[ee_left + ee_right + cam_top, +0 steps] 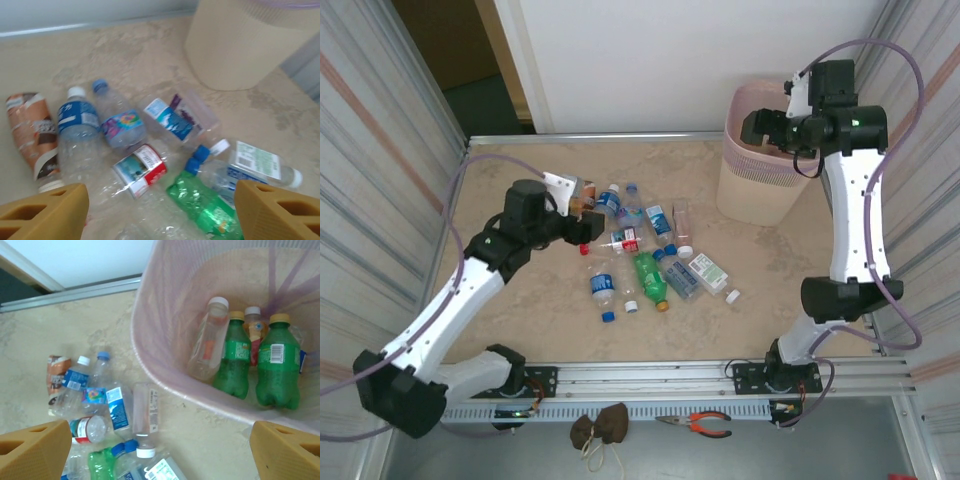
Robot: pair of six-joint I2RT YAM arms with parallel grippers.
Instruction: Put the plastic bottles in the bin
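Observation:
Several plastic bottles (640,255) lie in a loose pile on the tabletop, among them a green one (650,278) and a blue-labelled one (602,287). My left gripper (582,222) hovers over the pile's left edge. It is open (160,210), and below its gap lie a red-labelled bottle (140,170) and the green bottle (207,207). A brown-wrapped bottle (32,135) lies to the left. My right gripper (760,128) is open (160,450) above the rim of the pink bin (760,170), with nothing in it. Inside the bin (145,340) stand two green bottles (232,360) and clear ones (210,337).
A blue cap (608,316) and a white cap (732,296) sit on bottles in the pile. Corrugated walls close in both sides. Beyond the front rail (660,380) lie orange-handled pliers (705,424) and a brown bundle (600,428).

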